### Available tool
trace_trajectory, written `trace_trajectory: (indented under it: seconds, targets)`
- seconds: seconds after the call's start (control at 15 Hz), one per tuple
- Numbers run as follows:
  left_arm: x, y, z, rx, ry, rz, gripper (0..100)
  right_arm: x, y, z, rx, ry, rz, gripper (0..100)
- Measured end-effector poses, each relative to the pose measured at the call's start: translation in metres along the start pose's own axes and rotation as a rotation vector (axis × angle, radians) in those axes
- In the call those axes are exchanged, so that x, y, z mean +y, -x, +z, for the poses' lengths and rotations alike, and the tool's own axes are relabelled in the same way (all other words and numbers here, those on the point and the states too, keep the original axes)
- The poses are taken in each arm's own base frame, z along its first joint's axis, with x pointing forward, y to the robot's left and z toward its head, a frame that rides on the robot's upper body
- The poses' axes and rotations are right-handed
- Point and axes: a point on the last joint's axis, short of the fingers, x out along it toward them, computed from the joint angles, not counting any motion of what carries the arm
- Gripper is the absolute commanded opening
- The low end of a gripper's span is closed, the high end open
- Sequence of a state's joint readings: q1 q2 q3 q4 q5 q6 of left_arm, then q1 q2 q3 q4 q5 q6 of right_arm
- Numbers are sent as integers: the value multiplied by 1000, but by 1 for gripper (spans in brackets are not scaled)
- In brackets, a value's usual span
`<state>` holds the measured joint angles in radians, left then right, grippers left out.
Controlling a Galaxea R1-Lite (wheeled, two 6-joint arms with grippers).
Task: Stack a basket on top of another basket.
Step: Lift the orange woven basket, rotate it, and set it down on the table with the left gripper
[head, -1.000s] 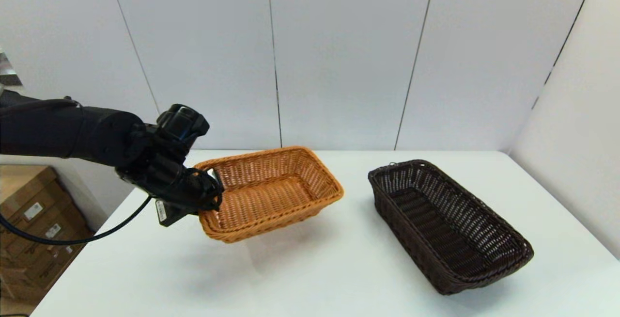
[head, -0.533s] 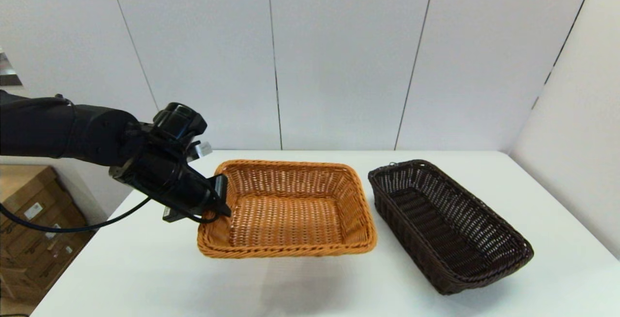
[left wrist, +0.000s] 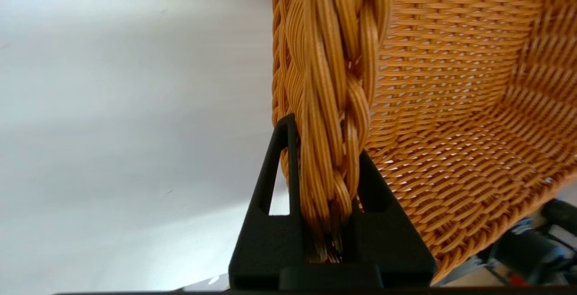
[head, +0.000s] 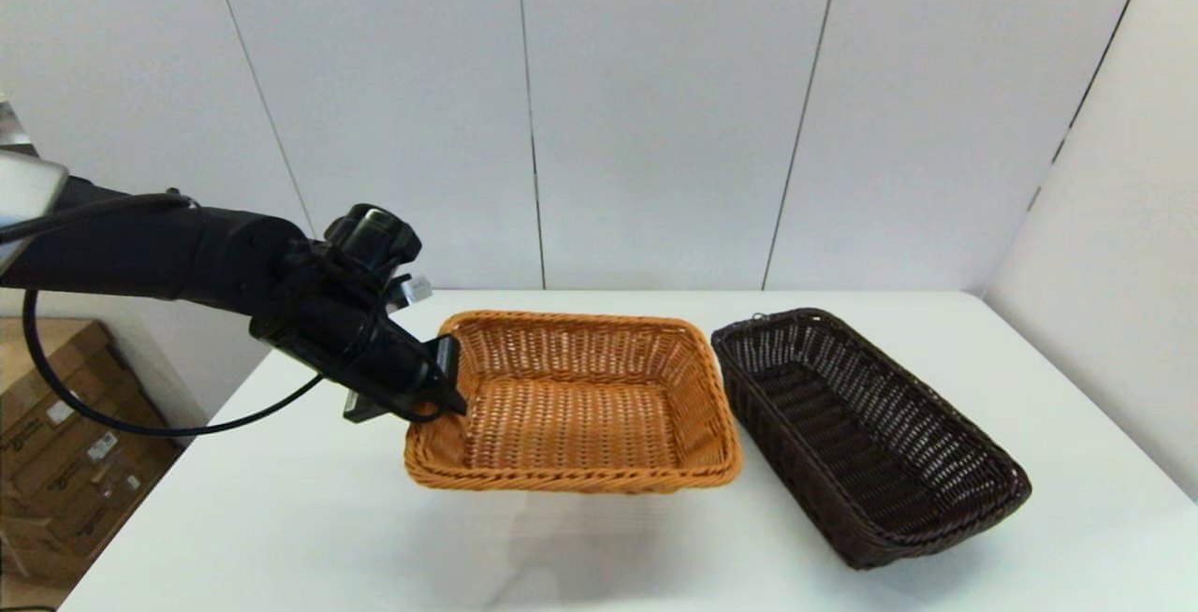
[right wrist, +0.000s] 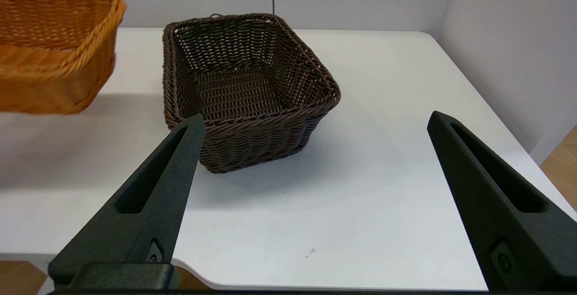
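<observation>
At the orange-tan basket's (head: 573,401) left short rim, the left gripper (head: 447,378) has its jaws pinching the braid; the left wrist view shows the braided edge wedged tight between both fingers (left wrist: 280,159). Basket hangs clear of the tabletop (head: 281,518), shadow beneath, now level and carried rightward since a second ago, nearly touching the dark brown basket (head: 866,434), which rests untouched. So the orange one looks set to go down beside it. Only the right wrist view shows the right gripper (right wrist: 311,123): parked at the near edge, jaws spread wide.
</observation>
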<state>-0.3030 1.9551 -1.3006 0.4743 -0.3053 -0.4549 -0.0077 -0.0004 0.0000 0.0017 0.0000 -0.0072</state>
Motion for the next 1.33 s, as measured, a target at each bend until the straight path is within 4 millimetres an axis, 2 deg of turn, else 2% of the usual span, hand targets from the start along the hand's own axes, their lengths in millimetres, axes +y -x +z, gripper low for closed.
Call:
trace_trajectory:
  seconds: [0.27, 0.67, 1.33]
  targets:
    - [-6, -17, 11, 11, 26, -8, 0, 0, 0, 0, 0, 0, 0, 100]
    - [-15, -47, 7, 79, -8, -18, 0, 0, 0, 0, 0, 0, 0, 100]
    - [-9, -70, 4, 137, -5, 5, 0, 0, 0, 0, 0, 0, 0, 100]
